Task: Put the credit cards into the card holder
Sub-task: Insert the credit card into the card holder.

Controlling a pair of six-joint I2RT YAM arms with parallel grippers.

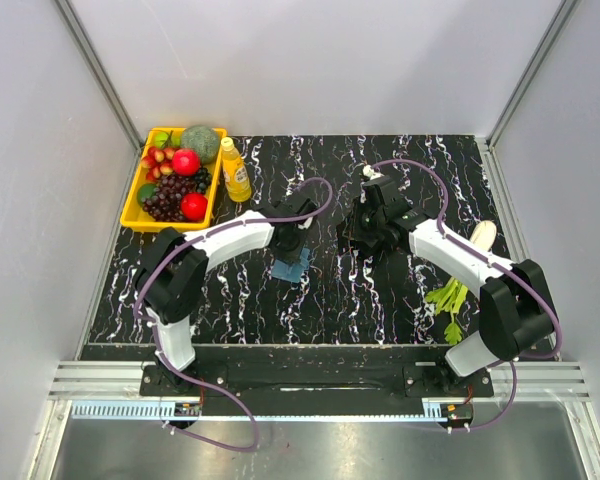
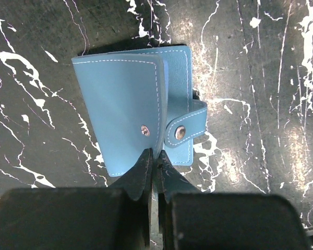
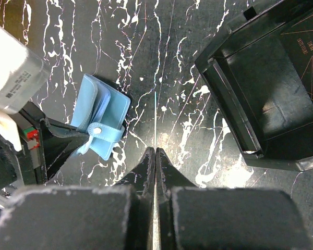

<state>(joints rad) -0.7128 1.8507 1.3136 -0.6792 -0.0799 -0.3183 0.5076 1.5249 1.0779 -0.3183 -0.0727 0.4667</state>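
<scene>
Our left gripper is pinched tight on the near edge of the card holder, which lies mid-table. We fear so thin a pinch could slip, and the holder would flop shut. Its long axis runs away from that gripper, and its snap strap points toward the right gripper, which is closed, seemingly on a credit card seen edge-on.

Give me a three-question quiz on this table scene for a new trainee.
1. True or false: the strap on the blue wallet is snapped shut.
2. The left hand pinches: A) a spoon, B) the wallet's edge, C) a cup.
3. Which arm is the black box nearer?
Key: 1 false; 2 B; 3 the right arm.
</scene>
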